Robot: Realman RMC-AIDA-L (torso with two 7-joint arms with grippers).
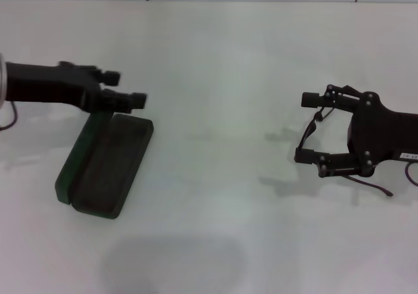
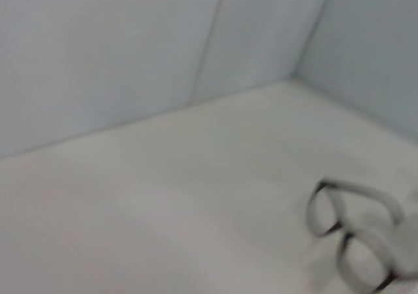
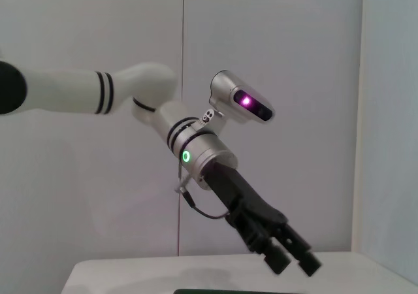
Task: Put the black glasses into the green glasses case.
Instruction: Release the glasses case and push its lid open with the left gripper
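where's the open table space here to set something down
Bare table runs between the green glasses case, under the left gripper, and the right gripper above the black glasses; front and back edges are bare too. The crowded spots are around each gripper.

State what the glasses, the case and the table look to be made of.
Black glasses: thin dark frame, probably wire or slim plastic, lenses clear. Green glasses case: rigid dark green shell, matte, likely plastic or leatherette; the lining looks dark. Table: smooth white, faintly glossy, probably laminate.

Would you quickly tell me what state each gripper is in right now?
Left gripper: open, empty, above the green glasses case.
Right gripper: open above the black glasses, not clamped.
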